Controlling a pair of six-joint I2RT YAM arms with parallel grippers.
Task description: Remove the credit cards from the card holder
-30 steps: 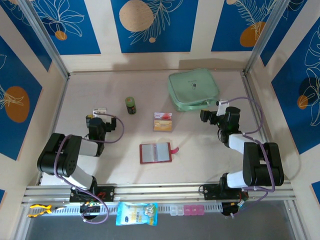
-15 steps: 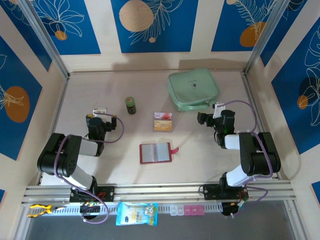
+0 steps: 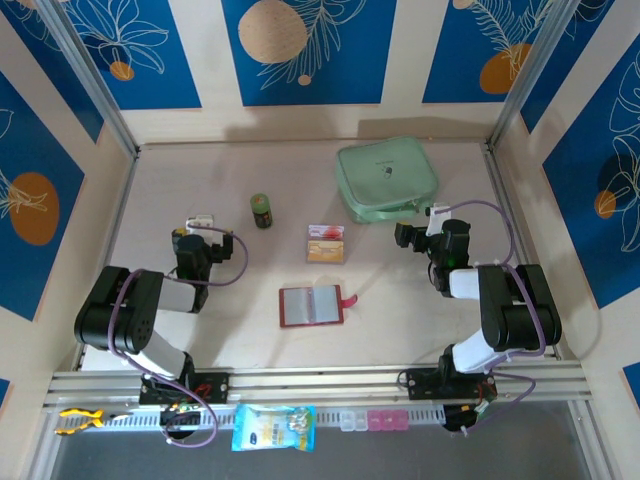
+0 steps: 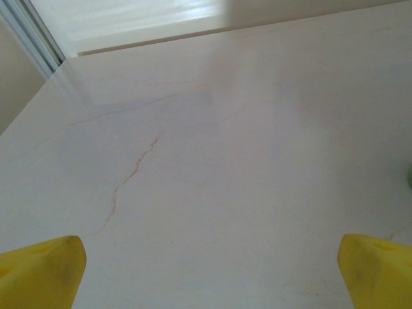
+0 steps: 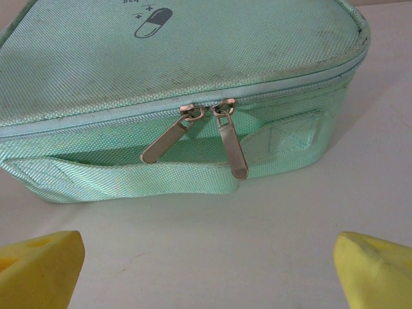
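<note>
You are looking at what I judge to be the end of the task, or very close to it. The card holder is lying open and flat on the counter, in the lower middle of the top view. The credit cards are lying just above it in the frame, apart from it, as a small overlapping pile. A white-and-red card is showing at the upper side and a tan one at the lower side. The clear sleeves are looking empty to me, but they are too small in the frame to be sure.

The holder's long axis is running left to right across the frame, only slightly tilted. Its snap tab is pointing to the right. The card pile is lying with the same left-to-right long axis.

The left end effector is showing its yellow fingers wide apart, holding nothing, over bare counter. The right end effector is also standing wide apart and empty. It is facing the zipper side of the mint-green pouch, near it but not touching.

For the next move, I think you are needing first a closer look into the sleeves. If a card is hiding there, one end effector should be pressing the holder down while the other is pulling the card out.
</note>
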